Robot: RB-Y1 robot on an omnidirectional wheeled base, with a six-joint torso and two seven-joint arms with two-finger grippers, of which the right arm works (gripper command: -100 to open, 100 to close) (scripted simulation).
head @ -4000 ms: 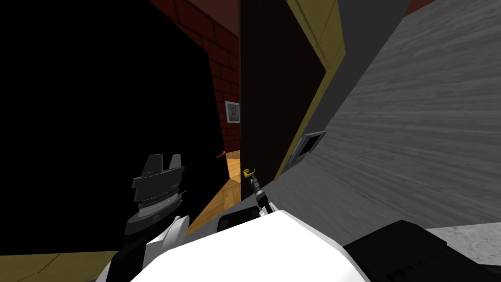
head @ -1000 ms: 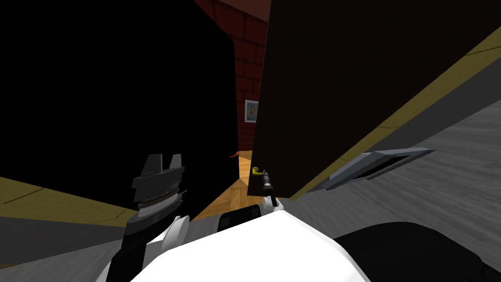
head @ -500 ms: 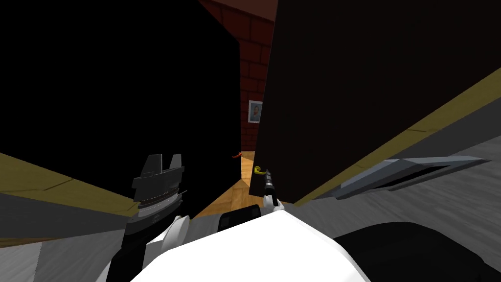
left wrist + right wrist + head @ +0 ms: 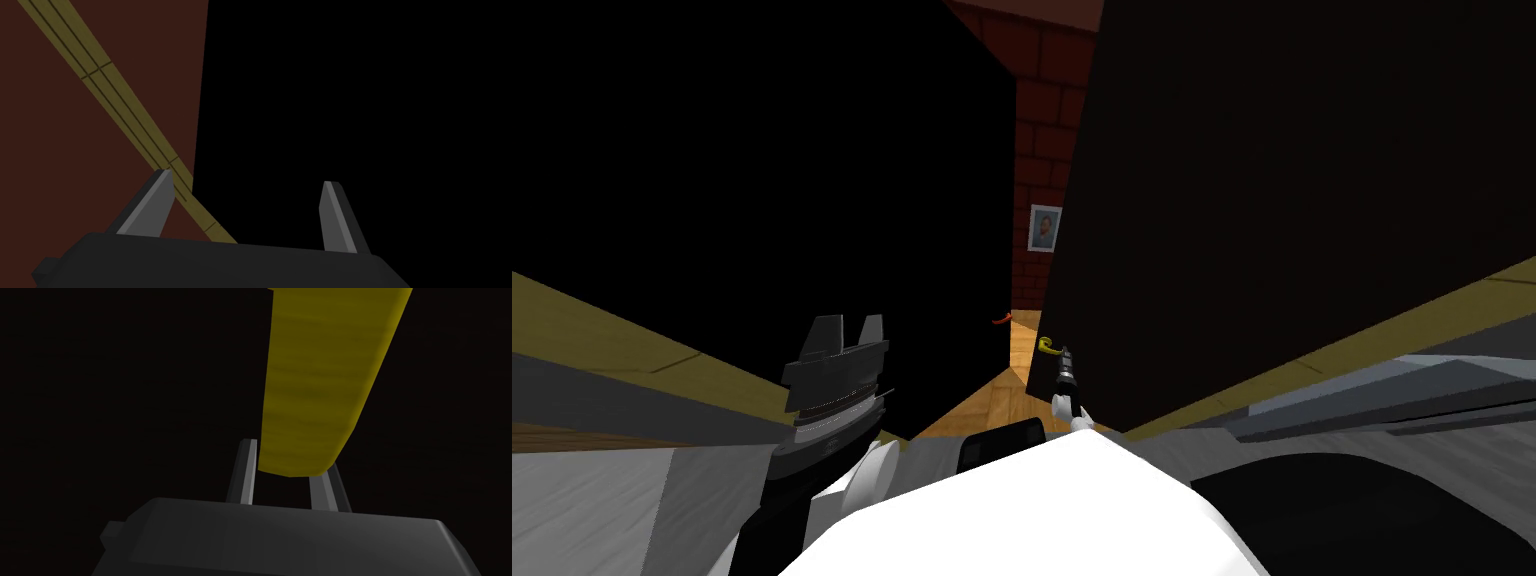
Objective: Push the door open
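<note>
While the dark door (image 4: 1272, 180) stands ajar, the right gripper (image 4: 1061, 354) clamps its handle (image 4: 1047, 346).
At far left, the left gripper (image 4: 850, 322) hangs raised before a black area, fingers spread wide and holding nothing. In the gap beyond are a wooden floor (image 4: 982, 400), a red brick wall (image 4: 1037, 150) and a framed picture (image 4: 1045, 228). Right of these, the yellow handle sits pinched at the door's free edge.

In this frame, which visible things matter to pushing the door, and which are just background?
Job:
dark door
yellow handle
right gripper, shut on the handle

Background:
left gripper, open, holding nothing
framed picture on the brick wall
small red object
wooden floor
</note>
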